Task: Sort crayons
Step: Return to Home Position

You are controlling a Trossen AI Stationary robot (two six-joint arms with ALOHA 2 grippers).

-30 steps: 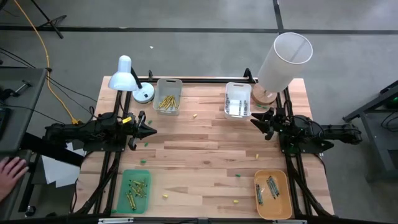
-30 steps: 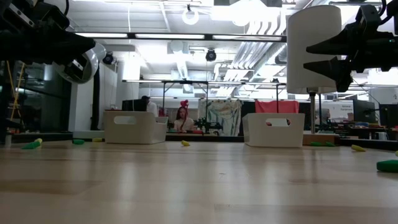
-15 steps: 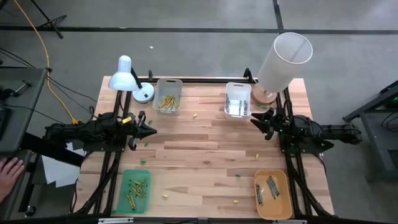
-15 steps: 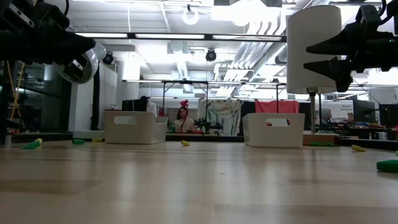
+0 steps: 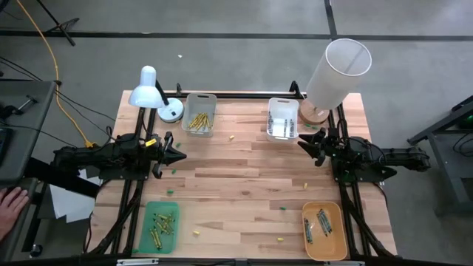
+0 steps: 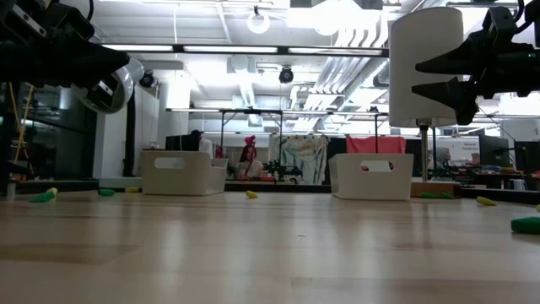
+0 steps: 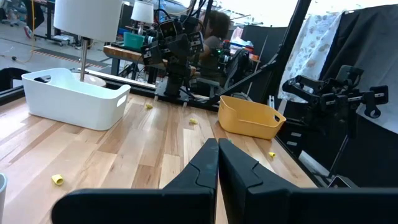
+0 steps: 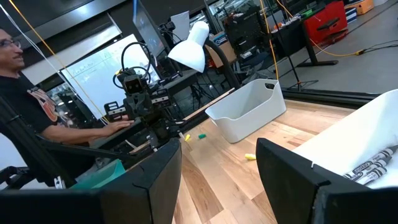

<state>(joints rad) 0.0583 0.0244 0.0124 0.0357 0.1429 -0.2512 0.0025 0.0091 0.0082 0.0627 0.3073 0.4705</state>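
**Supervisor:** Where are your arms sitting?

**Operator:** I have the left arm at the left edge of the desk, pointing inward. The left jaws are pressed together on nothing, and my wrist view shows the fingers meeting with no gap. The right arm faces it from the right edge. The right jaws stand apart and empty, with the fingers wide of each other. In my low view both sets hang above the wood and touch nothing.

**Supervisor:** And the crayons?

**Operator:** All the ones I can see are in containers, one near each corner.
- The yellow crayons lie in the clear bin at the far left, beside the desk lamp.
- The grey crayons lie in the white bin at the far right, next to the tall white shade.
- The green tray at the near left holds another bunch. I can't call their colour for certain from here.
- The blue-teal crayons lie in the orange tray at the near right.

**Supervisor:** Anything loose?

**Operator:** Only small yellow and green specks scattered over the boards.
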